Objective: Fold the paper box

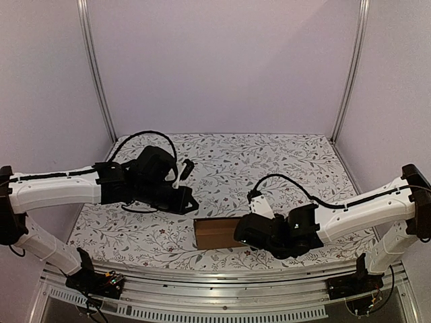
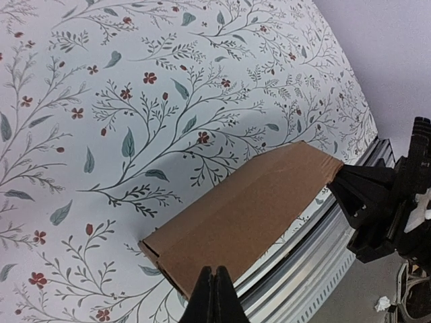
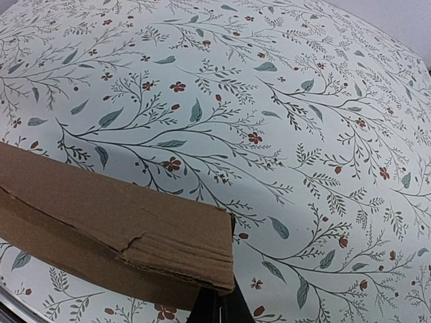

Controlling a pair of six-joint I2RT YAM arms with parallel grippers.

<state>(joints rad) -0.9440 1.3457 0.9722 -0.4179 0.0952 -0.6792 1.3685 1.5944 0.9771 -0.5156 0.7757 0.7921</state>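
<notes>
Closest to me, an aluminium rail [image 1: 222,277] runs along the near edge of the worktop [image 1: 283,158], with the two arm bases bolted at its ends. Just beyond the rail, about midway along the near edge, lies the paper box [image 1: 214,233]. It is plain brown cardboard, low and oblong, with its long side parallel to that edge.

The right gripper [image 1: 241,233] reaches in from the right side and is clamped on the right end of the box. In its wrist view a ragged, layered cardboard corner sits over the fingertips and hides most of them. The right arm's bulky black wrist blocks that end of the box from above.

The left gripper [image 1: 188,202] hangs over the box's left end, on the far side. Its fingers are pressed together with nothing visible between them. In the wrist view their tips overlap the box's near long edge, but I cannot tell whether they touch the cardboard. The same view shows the box's top face bare, with the black right gripper at its other end.

Behind the box, the floral sheet on the worktop stretches bare to the far edge. A black cable [image 1: 145,134] loops above the left arm and another cable [image 1: 296,187] arcs over the right forearm, both above the surface. At the far corners stand two metal posts [image 1: 94,67], with pale walls behind them and to each side.
</notes>
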